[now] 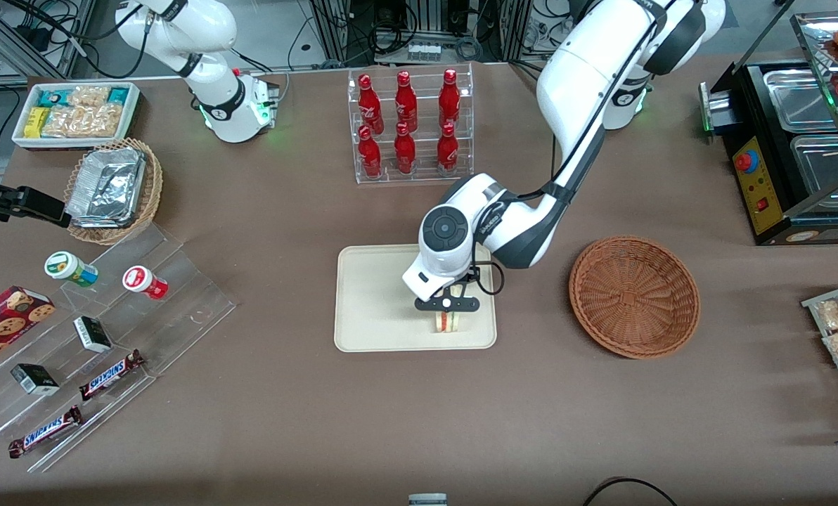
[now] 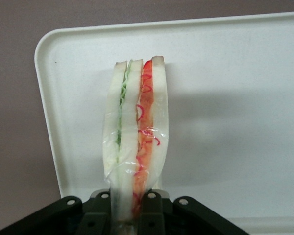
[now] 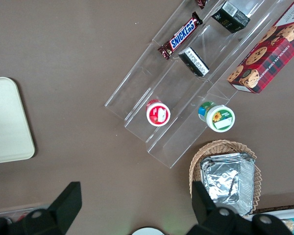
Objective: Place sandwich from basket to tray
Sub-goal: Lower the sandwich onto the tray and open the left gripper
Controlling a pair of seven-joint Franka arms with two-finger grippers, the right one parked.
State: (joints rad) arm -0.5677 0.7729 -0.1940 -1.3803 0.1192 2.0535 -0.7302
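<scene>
Clamped on the wrapped triangular sandwich (image 2: 136, 132) above the cream rectangular tray (image 1: 363, 281), our left gripper (image 1: 448, 313) should lower until contact, then release.

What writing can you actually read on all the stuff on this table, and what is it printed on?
"SNICKERS": on the chocolate bar on the clear stepped stand, and on two bars in the front view.
Cookie box, red bottles, small cups: print too small to read.
The sandwich held by the gripper over the tray: no text.
</scene>
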